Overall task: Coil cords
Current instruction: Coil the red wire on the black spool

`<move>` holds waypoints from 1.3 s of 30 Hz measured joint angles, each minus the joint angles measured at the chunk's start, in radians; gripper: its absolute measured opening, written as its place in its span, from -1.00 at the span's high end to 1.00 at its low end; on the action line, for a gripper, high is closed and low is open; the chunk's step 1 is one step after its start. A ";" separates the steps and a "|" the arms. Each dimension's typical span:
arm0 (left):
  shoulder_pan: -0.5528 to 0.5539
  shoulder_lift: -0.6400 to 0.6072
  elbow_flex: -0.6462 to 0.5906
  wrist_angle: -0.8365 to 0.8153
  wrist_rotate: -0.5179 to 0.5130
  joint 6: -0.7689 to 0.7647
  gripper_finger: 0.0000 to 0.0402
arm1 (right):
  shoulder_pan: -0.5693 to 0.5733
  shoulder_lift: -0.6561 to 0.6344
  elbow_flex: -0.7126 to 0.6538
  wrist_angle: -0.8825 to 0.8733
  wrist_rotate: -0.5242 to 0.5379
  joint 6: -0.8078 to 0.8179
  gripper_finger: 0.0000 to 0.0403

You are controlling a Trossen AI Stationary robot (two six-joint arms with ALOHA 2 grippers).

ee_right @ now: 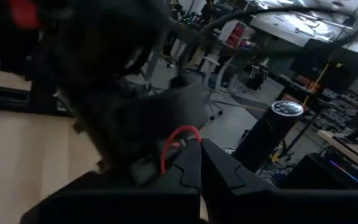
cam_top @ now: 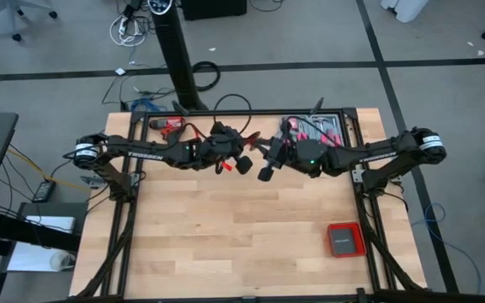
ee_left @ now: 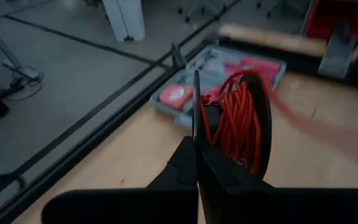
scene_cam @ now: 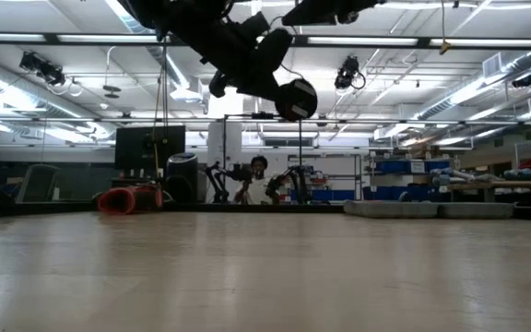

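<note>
The red cord is wound in many turns on a black reel, which hangs high above the wooden table. My left gripper is shut on the reel near the table's far middle. One blurred red strand runs off the reel sideways. My right gripper faces the left one at close range and is shut on a short red loop of cord. In the low view both grippers and the reel's round disc show well above the tabletop. My left gripper pinches the reel's thin near flange between its two fingers, edge on. The reel is lifted clear of the table, with the coil beside the fingertips. My right gripper pinches the red cord between its fingertips; a small loop stands up just past them, clear of the table.
An open grey tool case lies at the table's far right and a red-and-black drill at the far left. A flat red box sits near the right front. A black post rises behind the table.
</note>
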 joint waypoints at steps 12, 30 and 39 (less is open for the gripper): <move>0.096 0.000 0.000 0.152 0.146 -0.098 1.00 | 0.046 -0.031 0.004 0.055 0.062 -0.062 1.00; 0.140 0.003 -0.003 0.347 0.341 -0.237 1.00 | 0.069 -0.029 0.004 0.042 0.063 -0.062 1.00; 0.195 0.001 0.000 0.483 0.510 -0.363 1.00 | 0.080 -0.025 0.001 -0.049 0.091 -0.043 1.00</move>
